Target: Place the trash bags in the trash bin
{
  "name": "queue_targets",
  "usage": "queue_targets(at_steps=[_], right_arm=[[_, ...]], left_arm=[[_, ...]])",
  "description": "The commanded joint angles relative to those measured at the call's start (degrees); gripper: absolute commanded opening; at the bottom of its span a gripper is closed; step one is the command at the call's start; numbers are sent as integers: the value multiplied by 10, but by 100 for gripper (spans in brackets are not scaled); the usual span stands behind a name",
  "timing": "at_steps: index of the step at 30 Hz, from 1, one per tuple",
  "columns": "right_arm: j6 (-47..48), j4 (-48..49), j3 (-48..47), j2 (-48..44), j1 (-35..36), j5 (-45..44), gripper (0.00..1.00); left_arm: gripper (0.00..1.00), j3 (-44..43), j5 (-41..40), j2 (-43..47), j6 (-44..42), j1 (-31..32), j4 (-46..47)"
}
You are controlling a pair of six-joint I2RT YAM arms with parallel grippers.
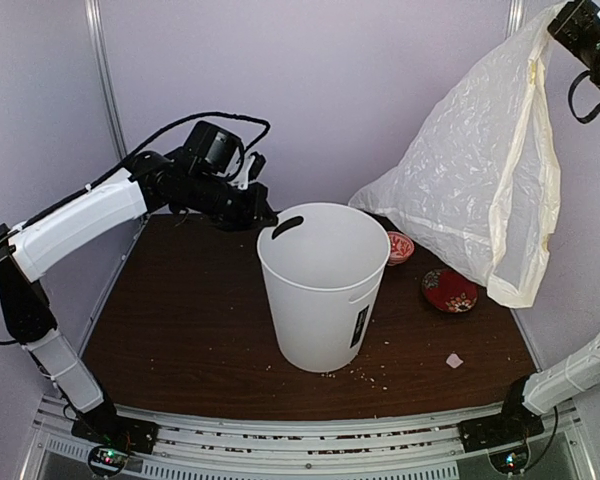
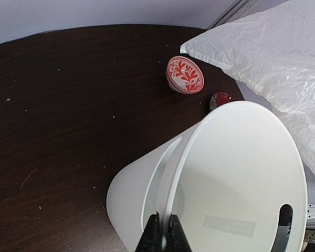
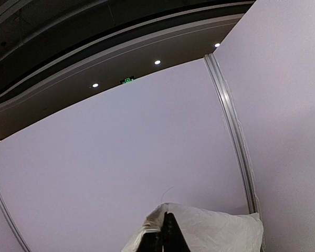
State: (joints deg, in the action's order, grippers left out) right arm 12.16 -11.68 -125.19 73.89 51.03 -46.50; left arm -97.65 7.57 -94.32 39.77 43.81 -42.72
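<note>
From above, nothing is in yet. The trash bin (image 1: 323,285) stands mid-counter (image 1: 180,320) with its inside bare. The trash bag (image 1: 470,170) hangs over the right rear corner, pinched at its top by my right gripper (image 1: 560,22). My left gripper (image 1: 269,217) holds the bin's rear-left rim. The whole drop is left to do.

Left wrist: fingers clamped narrow on the rim, bin empty, a red-patterned bowl (image 2: 185,75) beyond.

Right wrist: fingers closed on bag plastic.

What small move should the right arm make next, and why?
Probably carry the trash bag leftward until it hangs above the trash bin. The right gripper holds it high but right of the bin, while the left gripper pinches its rim.
</note>
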Motion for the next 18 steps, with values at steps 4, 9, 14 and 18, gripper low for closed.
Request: queue_targets(at_steps=[4,9,14,18], right_arm=[[3,35,14,-27,-1,-12,0],[11,39,5,-25,-1,-10,0],[25,36,-10,-21,-1,-8,0],[35,46,-15,-25,-1,25,0]], left_arm=[[0,-74,14,-67,14,6,69],[20,-104,15,-97,-18,7,59],[51,-173,-55,-69,-70,8,9],[60,-140,-78,2,-115,15,40]])
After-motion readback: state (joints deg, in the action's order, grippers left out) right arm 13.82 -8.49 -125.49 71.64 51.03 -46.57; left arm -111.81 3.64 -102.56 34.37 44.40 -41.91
